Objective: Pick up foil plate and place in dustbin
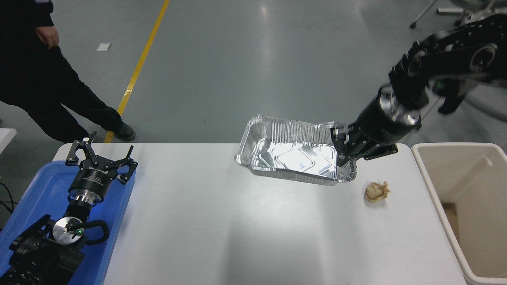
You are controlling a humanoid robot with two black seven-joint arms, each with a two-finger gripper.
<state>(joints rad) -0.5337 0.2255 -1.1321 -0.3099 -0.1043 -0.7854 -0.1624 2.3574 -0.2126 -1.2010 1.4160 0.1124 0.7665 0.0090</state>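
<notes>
above the white bench (222,221) the right claw (344,147) pinches the foil plate (293,152) by its rim, raised to clear the dustbin (467,206).

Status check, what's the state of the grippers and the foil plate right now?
Right gripper shut on foil plate, plate lifted off the table. Left gripper open, parked over blue tray. Dustbin at right; paper ball on table between.

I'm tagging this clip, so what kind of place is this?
Probably a lab or workshop floor in an industrial building: grey sealed floor with a yellow line, rolling chairs, white table.
</notes>
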